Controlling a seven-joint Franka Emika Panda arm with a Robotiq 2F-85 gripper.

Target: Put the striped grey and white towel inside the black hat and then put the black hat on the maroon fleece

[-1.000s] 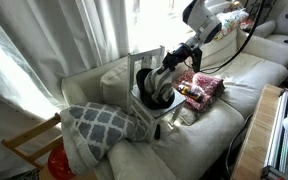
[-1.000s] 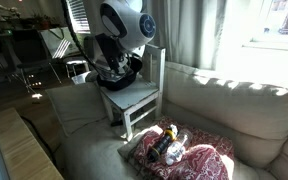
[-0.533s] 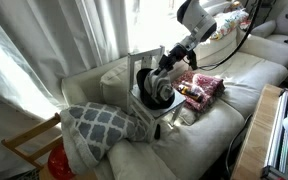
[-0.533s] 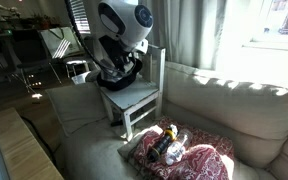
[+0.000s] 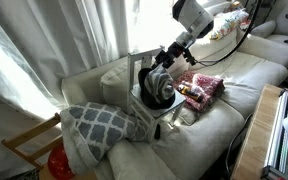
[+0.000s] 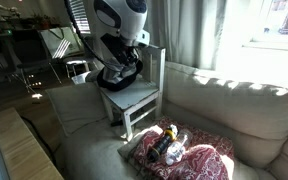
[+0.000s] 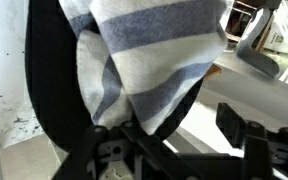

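The towel (image 7: 154,50) has broad grey and white stripes — the hat (image 7: 49,90) is black. White chair (image 6: 136,100), maroon fleece (image 6: 209,160), cream sofa (image 6: 234,100) — the pillow (image 5: 99,122) is grey with a white lattice.

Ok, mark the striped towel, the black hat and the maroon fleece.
striped towel (image 7: 149,55), wrist view, middle of the cloth.
black hat (image 7: 46,100), wrist view, its left wall.
maroon fleece (image 6: 209,160), in an exterior view, bare right part.

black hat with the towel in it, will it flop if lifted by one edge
Probably floppy: the black hat looks like soft fabric, bulging around the towel. The loosely bunched towel sticks out, so it might slip free if the hat tips.
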